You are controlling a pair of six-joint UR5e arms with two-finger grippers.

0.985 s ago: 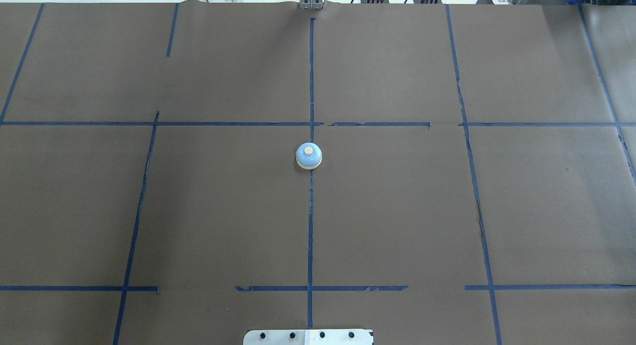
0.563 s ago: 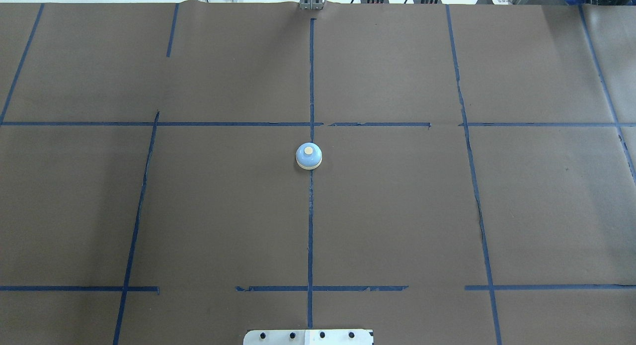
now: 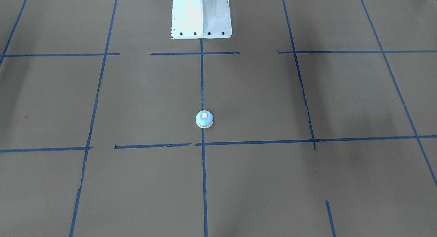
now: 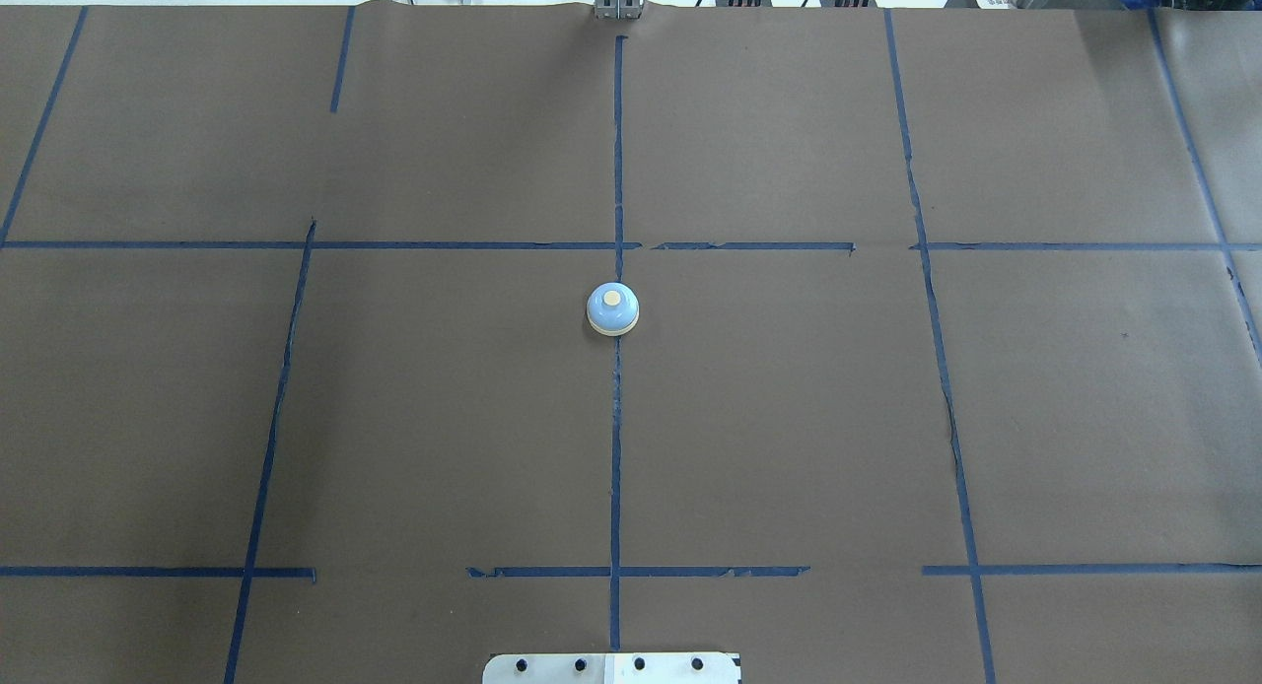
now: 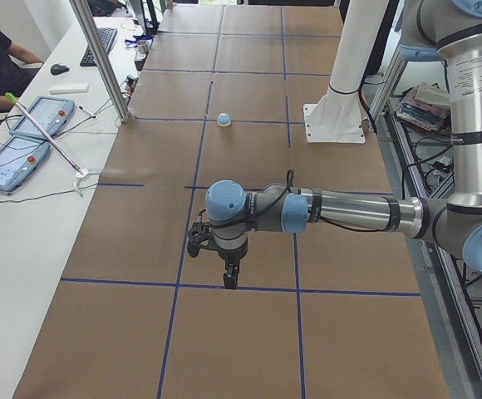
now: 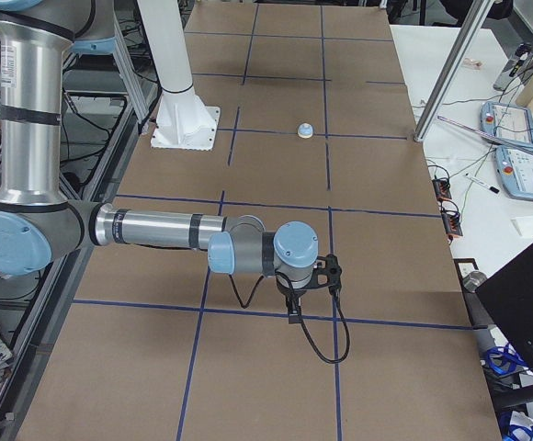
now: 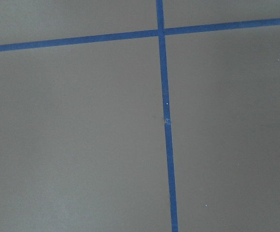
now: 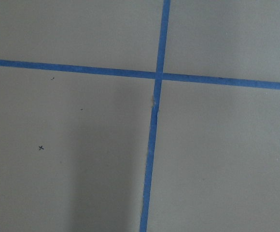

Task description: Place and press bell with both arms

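Note:
The bell (image 4: 612, 310) stands upright on the brown table cover, on the centre tape line, with its cream button on top. It also shows in the front-facing view (image 3: 204, 119), the left view (image 5: 223, 120) and the right view (image 6: 306, 130). No arm is near it. My left gripper (image 5: 231, 278) hangs low over the table far from the bell, at my left end. My right gripper (image 6: 293, 312) hangs low at my right end. Both show only in the side views, so I cannot tell whether they are open or shut. The wrist views show only paper and tape.
The white pedestal base (image 3: 201, 15) stands at my edge of the table, in line with the bell. Blue tape lines (image 4: 616, 447) cross the brown cover. A metal post (image 5: 100, 58) and the operators' tablets (image 5: 12, 158) lie beyond the far edge.

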